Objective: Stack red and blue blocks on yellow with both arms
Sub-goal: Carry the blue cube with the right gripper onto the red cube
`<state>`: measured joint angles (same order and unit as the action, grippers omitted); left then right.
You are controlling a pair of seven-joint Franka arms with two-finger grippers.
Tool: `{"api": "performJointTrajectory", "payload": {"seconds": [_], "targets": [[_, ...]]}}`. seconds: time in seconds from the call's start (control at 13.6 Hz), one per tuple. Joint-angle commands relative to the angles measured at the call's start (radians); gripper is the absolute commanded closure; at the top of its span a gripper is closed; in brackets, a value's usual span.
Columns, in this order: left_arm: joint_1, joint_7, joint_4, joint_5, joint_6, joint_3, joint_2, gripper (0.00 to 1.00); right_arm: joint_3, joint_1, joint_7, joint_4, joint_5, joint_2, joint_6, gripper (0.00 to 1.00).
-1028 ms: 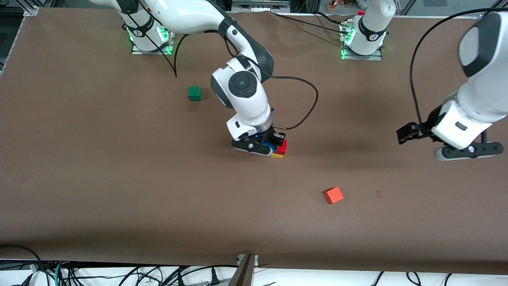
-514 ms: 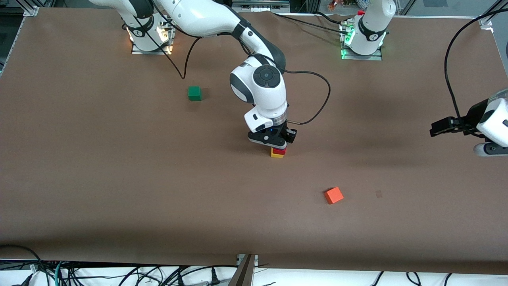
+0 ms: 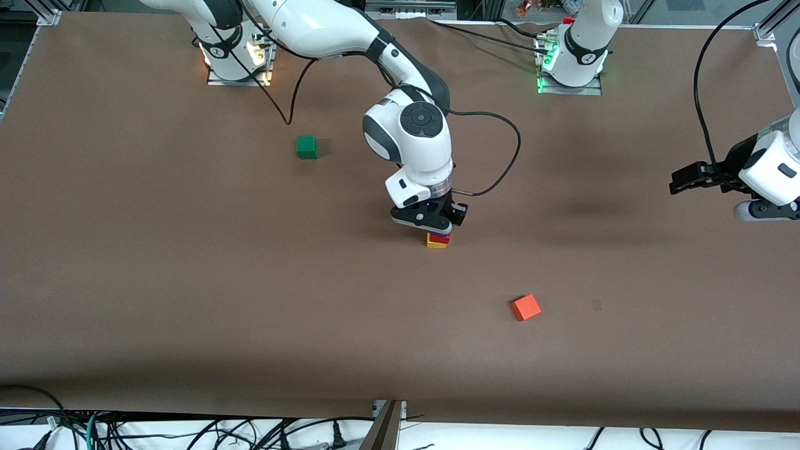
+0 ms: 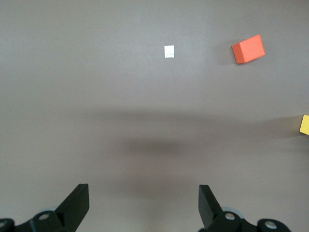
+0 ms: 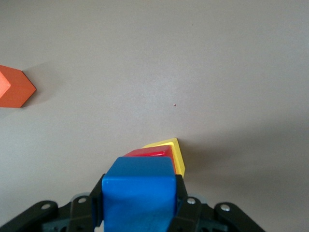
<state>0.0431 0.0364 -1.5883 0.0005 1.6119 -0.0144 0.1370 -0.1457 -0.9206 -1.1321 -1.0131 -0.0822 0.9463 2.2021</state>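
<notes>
Blue block (image 5: 139,193) squarely over red block (image 5: 152,152)

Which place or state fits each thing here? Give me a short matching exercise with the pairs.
Things:
1. blue cube
2. red cube
3. orange cube
4. left gripper

Places or states:
A. alone on the table, nearer the front camera than the stack
B. open, over bare table
C. clamped in the right gripper above the stack
D. resting on the yellow cube

Pairs: 1-C, 2-D, 3-A, 4-B
</notes>
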Motion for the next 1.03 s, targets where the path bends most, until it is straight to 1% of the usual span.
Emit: {"api": "performJointTrajectory", "payload": {"seconds": [0.0, 0.15, 0.22, 0.29, 0.66, 0.81, 0.95], "targets": [[0.008, -0.006, -0.018, -0.008, 0.017, -0.012, -0.016, 0.00, -0.012, -0.012, -0.029, 0.044, 0.016, 0.026, 0.002, 0.52], [0.014, -0.007, -0.018, -0.008, 0.016, -0.012, -0.014, 0.00, -0.012, -0.017, -0.029, 0.044, 0.025, 0.031, 0.005, 0.35], [0.015, -0.007, -0.016, -0.008, 0.016, -0.012, -0.014, 0.00, -0.011, -0.017, -0.029, 0.044, 0.036, 0.031, 0.005, 0.19], [0.014, -0.006, -0.013, -0.007, 0.016, -0.012, -0.014, 0.00, -0.011, -0.017, -0.031, 0.044, 0.038, 0.031, 0.005, 0.00], [0.012, -0.006, -0.004, -0.005, 0.014, -0.012, -0.013, 0.00, -0.012, -0.014, -0.032, 0.044, 0.035, 0.022, -0.010, 0.00], [0.011, -0.006, -0.002, -0.005, 0.014, -0.012, -0.013, 0.00, -0.015, 0.005, -0.015, 0.045, 0.033, 0.008, -0.085, 0.00], [0.011, -0.006, -0.002, -0.005, 0.013, -0.012, -0.013, 0.00, -0.003, 0.071, 0.006, 0.044, 0.027, -0.061, -0.175, 0.00]]}}
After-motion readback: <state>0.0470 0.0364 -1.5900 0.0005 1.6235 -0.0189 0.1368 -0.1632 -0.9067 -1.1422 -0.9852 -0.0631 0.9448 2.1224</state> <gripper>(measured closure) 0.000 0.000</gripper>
